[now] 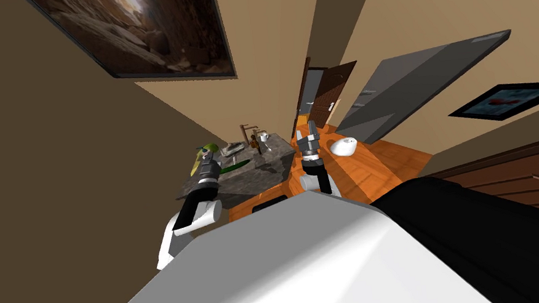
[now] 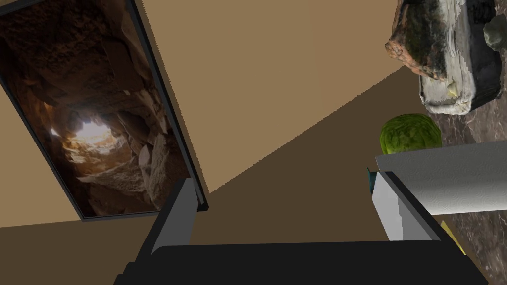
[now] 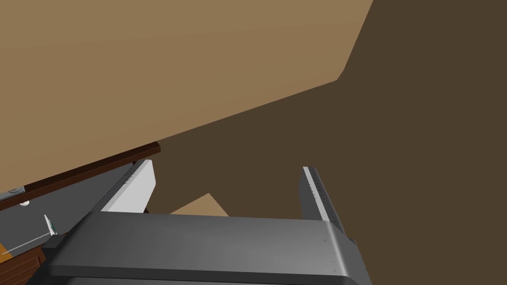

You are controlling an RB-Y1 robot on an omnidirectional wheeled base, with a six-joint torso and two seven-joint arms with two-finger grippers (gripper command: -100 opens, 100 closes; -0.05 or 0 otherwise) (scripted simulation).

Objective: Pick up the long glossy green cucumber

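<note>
cucumber (image 1: 234,167): long, dark green, lying flat on the dark marbled surface (image 1: 267,174), towards its left side.
left jaws: wide apart with nothing between them. they sit at the left end of the surface, just beside the near end of the cucumber. from the head view i'd say they are not touching it, but it is too small to be sure.
left arm (image 1: 196,200): reaches in low over the left corner of the surface.
cabbage (image 2: 410,133): round, yellow-green, standing on the surface just past the left jaws.
pale grey roll (image 2: 448,180): stands upright between the cabbage and the left jaws, close against one blade.
pale dish (image 2: 445,59): farther along the surface, with a dark crusty lump in it.
right jaws: wide apart and empty, pointing up. they are raised beyond the right end of the surface, well apart from the cucumber.
white rounded thing (image 1: 344,146): on the orange wood floor (image 1: 392,159), to the right of the right arm.
framed picture (image 1: 145,28): rocky canyon scene, on the brown wall above the left arm.
</note>
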